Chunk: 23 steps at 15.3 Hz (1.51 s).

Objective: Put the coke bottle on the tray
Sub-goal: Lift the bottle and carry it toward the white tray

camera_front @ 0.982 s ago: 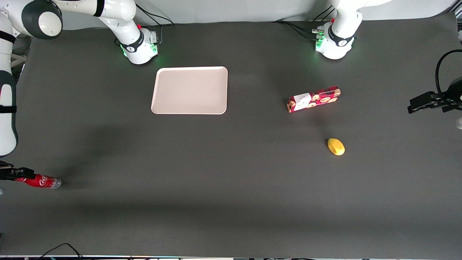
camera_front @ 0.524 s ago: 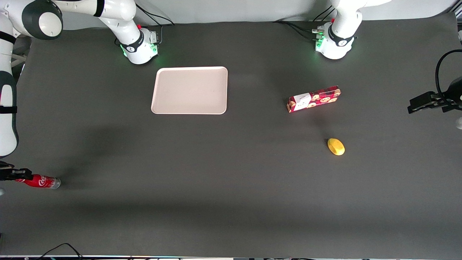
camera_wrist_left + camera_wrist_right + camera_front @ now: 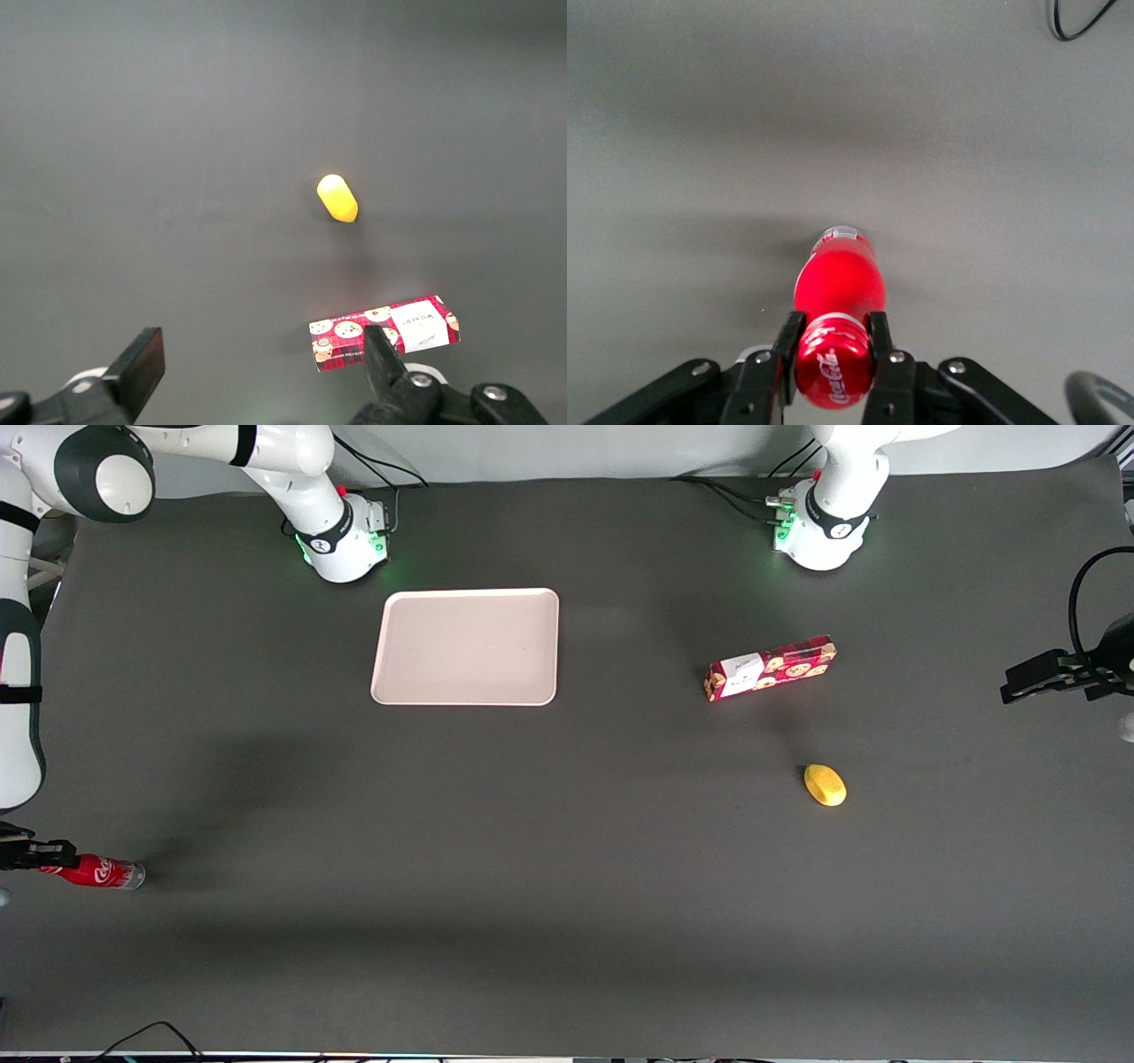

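Fingers of the working right arm's black two-finger gripper [image 3: 833, 341] clamp the red cap of a small slim red coke bottle with white script logo and silvery base [image 3: 840, 288], seen from the wrist camera looking straight down its length. From the front, the bottle [image 3: 97, 871] hangs at the working arm's end of the dark grey table [image 3: 567, 886], its cap in the gripper [image 3: 40, 856] at the frame's edge; whether its base touches the table or has cleared it cannot be told. The flat rectangular pale pinkish-beige tray with rounded corners and a low raised rim [image 3: 467, 646] lies well apart from the bottle, farther from the front camera and close to the working arm's base. It holds nothing.

The step in hand looks like the lift and carry. Since only the cap is pinched, the body may swing, so a slow, level transfer with the bottle raised above the tray's rim seems wise, lowering it until the base bears on the tray before letting go.

A red rectangular snack box printed with cookies [image 3: 770, 667] and a small yellow oval object [image 3: 825, 785] lie toward the parked arm's end, away from the likely path.
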Tool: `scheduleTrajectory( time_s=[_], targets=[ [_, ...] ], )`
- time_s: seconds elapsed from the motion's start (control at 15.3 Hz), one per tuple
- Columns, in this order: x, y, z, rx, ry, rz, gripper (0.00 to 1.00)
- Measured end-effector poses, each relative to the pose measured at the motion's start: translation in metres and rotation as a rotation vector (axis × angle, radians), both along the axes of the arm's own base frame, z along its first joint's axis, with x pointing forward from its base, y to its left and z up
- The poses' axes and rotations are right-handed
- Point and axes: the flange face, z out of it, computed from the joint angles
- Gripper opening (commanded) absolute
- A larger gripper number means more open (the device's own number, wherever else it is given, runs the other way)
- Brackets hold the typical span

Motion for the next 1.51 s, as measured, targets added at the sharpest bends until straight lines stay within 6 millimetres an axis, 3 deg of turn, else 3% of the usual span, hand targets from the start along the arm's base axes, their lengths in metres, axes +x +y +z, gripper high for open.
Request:
scheduleTrajectory(
  time_s=[0.26,0.46,0.65,0.85,1.11,1.31,1.51],
  targets=[
    [0.011,0.020,0.019,-0.002,-0.032,-0.029,0.00],
    [0.013,0.060,0.064,0.011,-0.005,-0.086,0.00],
    [-0.003,0.119,0.120,0.020,0.044,-0.173,0.00],
    [-0.046,0.178,0.159,0.032,0.128,-0.259,0.00],
    [-0.122,0.256,0.187,0.078,0.181,-0.347,0.00],
    [-0.180,0.342,0.183,0.098,0.209,-0.393,0.00],
    [-0.230,0.419,0.156,0.095,0.193,-0.404,0.00]
  ],
)
